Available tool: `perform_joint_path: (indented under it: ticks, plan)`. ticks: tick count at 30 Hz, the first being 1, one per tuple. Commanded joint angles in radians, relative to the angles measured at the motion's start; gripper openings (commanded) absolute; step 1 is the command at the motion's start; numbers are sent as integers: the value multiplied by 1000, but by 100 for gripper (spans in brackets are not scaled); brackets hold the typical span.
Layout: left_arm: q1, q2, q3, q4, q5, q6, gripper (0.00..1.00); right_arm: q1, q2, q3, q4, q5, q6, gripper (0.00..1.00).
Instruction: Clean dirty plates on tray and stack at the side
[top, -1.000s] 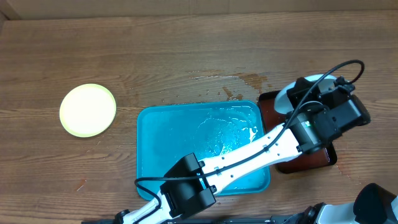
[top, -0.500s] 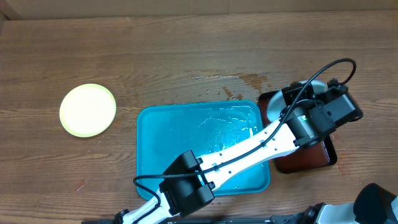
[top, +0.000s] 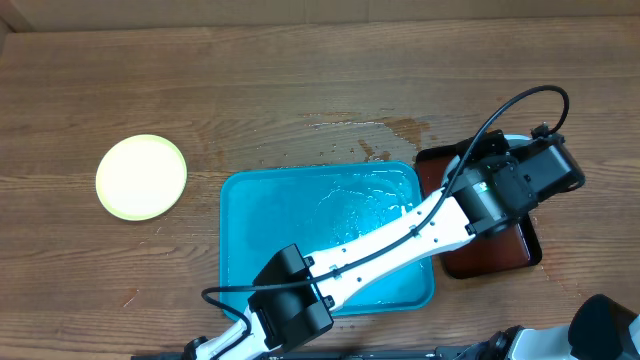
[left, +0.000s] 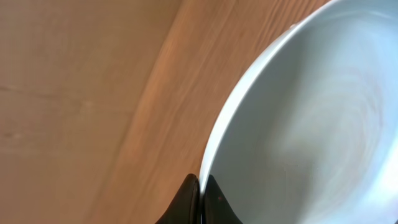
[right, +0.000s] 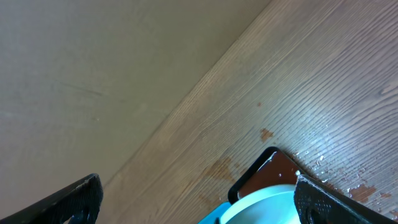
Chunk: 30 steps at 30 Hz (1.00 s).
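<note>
My left gripper (left: 200, 186) is shut on the rim of the pale blue-white plate (left: 311, 124). The part of the plate that shows has no red smear. In the overhead view the left gripper (top: 510, 160) is over the far end of the dark red-brown tray, and only a sliver of that plate (top: 512, 138) shows past it. The turquoise tray (top: 300, 210) lies at centre front, wet, with no plates on it. A yellow-green plate (top: 141, 177) lies on the table at the left. My right gripper (right: 199, 208) is open and empty.
The dark red-brown tray (top: 500, 252) sits against the turquoise tray's right side; its corner shows in the right wrist view (right: 267, 168). Water is spilled on the wood (top: 385, 135) behind the trays. My left arm (top: 400, 240) spans the turquoise tray.
My left wrist has shifted slightly over the dark tray's far end and now covers more of the pale plate. The yellow-green plate and both trays have not moved.
</note>
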Motion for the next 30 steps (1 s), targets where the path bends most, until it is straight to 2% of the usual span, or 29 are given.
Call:
perform_joint_path:
  ticks: [1,3,4,6,7,8,9,10,11,13,15,17,19,23,27,30]
  plan:
    - [8,-45,16,61,-278,-182,4,-5,-18,23,2,-9,0,100]
    - [15,-45,16,118,-454,-114,4,-5,-18,23,2,-9,0,100]
    - [18,-45,16,123,-434,-54,4,-5,-18,23,2,-9,0,100]
    - [18,-53,16,57,-228,59,4,-5,-18,23,3,-9,0,100]
    - [18,-60,16,1,-64,88,4,-5,-18,23,3,-9,0,100]
    - [18,-66,16,-45,91,94,4,-5,-18,23,3,-9,0,100]
    - [18,-69,16,-62,183,78,4,-5,-18,23,2,-9,0,100]
    - [18,-70,16,-58,192,8,4,-5,-18,23,1,-9,0,100]
    - [18,-70,16,-47,135,-57,4,-5,-18,23,0,-9,0,100]
    - [26,-69,16,-17,-109,-184,4,-5,-18,23,-3,-10,0,100]
    - [33,-69,16,6,-276,-187,4,-5,-18,23,-6,-10,0,100]
    - [42,-69,16,5,-258,-144,4,-5,-18,23,-8,-10,0,100]
    - [62,-73,16,-31,-137,-153,4,-4,-18,23,-11,-10,0,100]
    - [141,-82,16,-125,183,-332,4,-3,-18,23,-19,-9,0,100]
    - [296,-100,16,-182,553,-516,4,-3,-17,23,-23,-9,0,100]
    - [428,-117,16,-195,738,-595,4,-3,-14,23,-34,-8,0,100]
